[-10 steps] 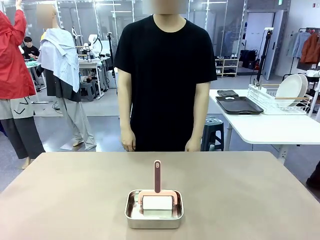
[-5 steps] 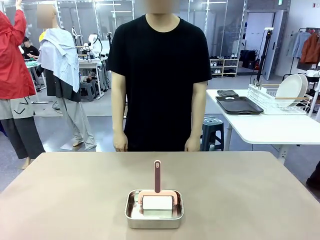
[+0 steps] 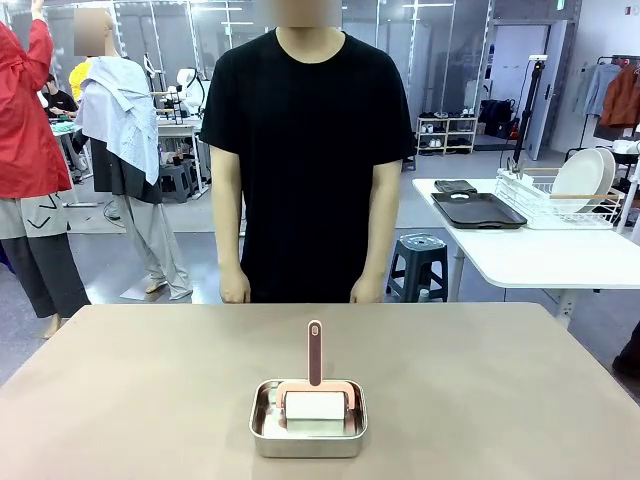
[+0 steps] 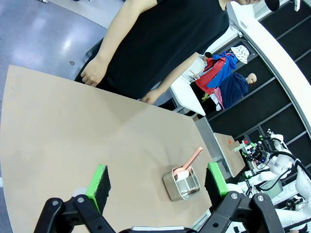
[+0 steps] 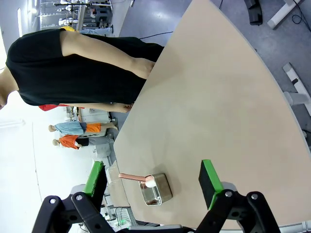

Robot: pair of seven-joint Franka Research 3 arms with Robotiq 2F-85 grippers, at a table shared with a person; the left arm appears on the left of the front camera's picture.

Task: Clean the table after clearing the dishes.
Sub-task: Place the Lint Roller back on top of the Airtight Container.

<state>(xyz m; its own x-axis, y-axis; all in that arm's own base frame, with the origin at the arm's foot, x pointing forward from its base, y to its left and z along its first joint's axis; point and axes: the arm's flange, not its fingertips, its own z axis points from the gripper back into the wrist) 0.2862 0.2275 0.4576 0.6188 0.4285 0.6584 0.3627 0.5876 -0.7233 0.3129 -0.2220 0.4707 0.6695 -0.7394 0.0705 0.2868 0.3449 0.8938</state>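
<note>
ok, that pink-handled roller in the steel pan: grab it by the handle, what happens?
The roller probably lifts stiff and light: thin upright handle, small white drum. Its drum may spin or roll once set down. The shallow steel pan looks light and might slide if bumped.

Counter (image 3: 130, 390): a large rectangular top in matte beige-brown, lying bare over most of its surface.
Steel pan (image 3: 307, 433): a small square pan with rounded corners, sitting directly on the counter close to the near edge, about midway between the left and right edges.
Roller (image 3: 315, 400): a white roll in a pink frame, lying inside the pan, its pink handle sticking out over the pan's far rim toward the far edge.
Far edge: a person (image 3: 305, 150) is standing just behind it, hands hanging by the edge.
</note>
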